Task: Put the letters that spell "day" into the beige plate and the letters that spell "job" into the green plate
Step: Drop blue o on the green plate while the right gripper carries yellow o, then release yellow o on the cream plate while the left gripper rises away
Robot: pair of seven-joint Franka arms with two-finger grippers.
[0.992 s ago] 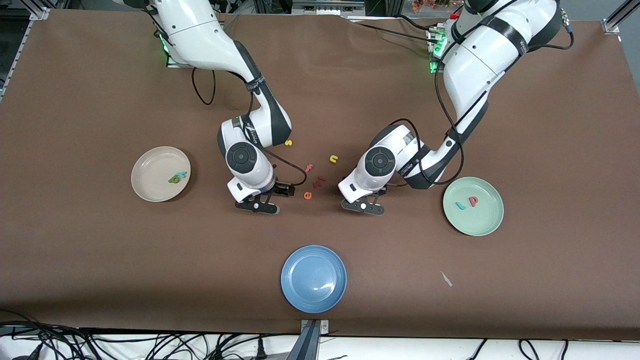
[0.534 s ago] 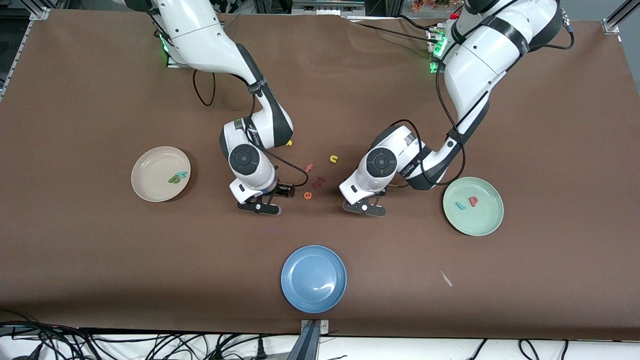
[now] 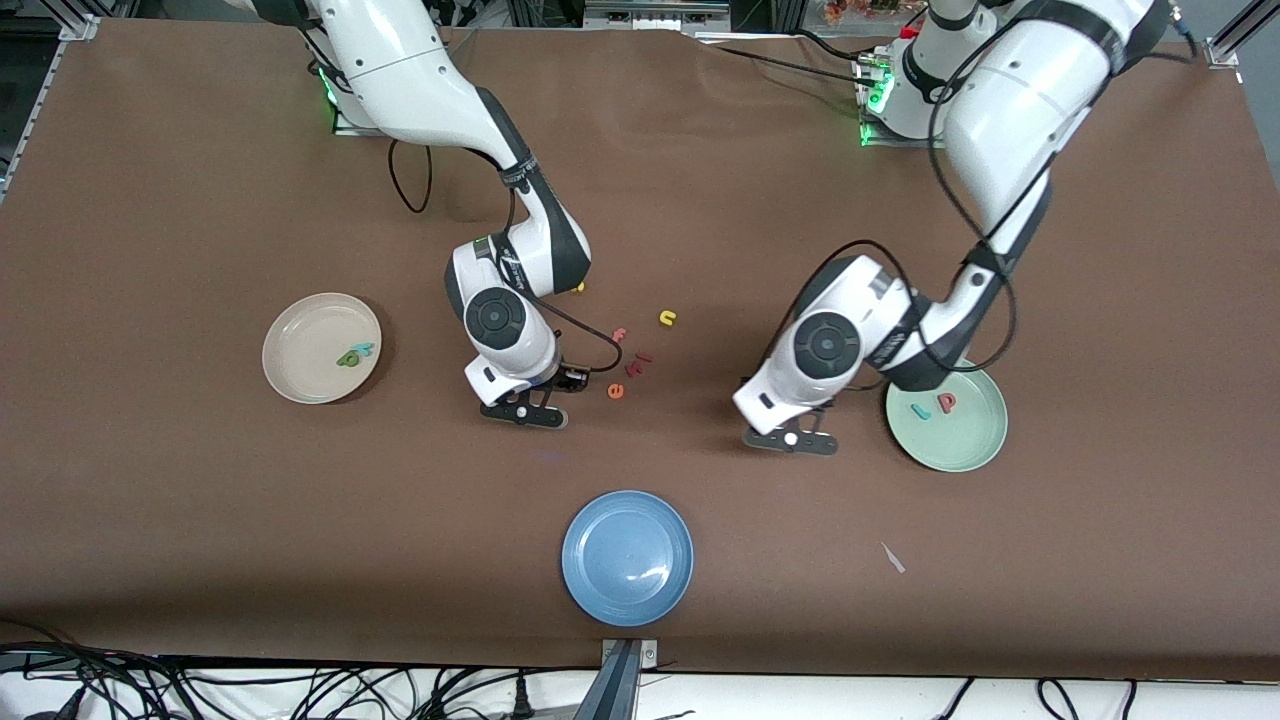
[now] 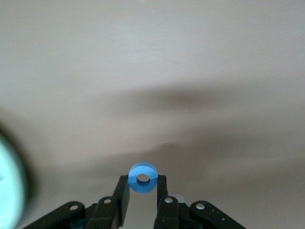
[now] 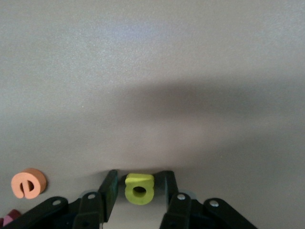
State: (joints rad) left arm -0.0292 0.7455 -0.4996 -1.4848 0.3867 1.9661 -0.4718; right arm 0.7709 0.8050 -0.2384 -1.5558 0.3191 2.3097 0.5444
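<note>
Item one, toward the right arm's end of the table: the beige plate (image 3: 321, 347), and in it I count the green "d" (image 3: 349, 358) and the teal-blue "y" (image 3: 362, 349), touching each other; one letter of "day" is missing from it. Item two: the right gripper (image 5: 138, 191), low over the cloth beside the loose letters, its fingers closing around the yellow "a" (image 5: 138, 188); I read this as not yet a grip on it, with the letter still on the table. Item three, mid-table: the leftovers, namely the orange "e" (image 3: 616, 391), dark red letters (image 3: 637, 362), a pink letter (image 3: 619, 335), the yellow "n" (image 3: 668, 317), and a yellow letter half hidden by the right arm (image 3: 578, 288); none of these are mine to move. The blue plate (image 3: 627, 557) sits nearest the front camera, unused. Item four: the left gripper (image 4: 143, 198), over bare cloth just beside the green plate, fingers pinched on the blue ring "o" (image 4: 143, 177). Item five: the green plate (image 3: 946, 412), holding the teal-blue "j" (image 3: 920, 410) and the pink-red "b" (image 3: 945, 402). Step in hand, by my judgement: the last carry for each word. Next I would grip the "a", lift it clear and take it over the beige plate, and bring the "o" over the green rim, releasing low.
</note>
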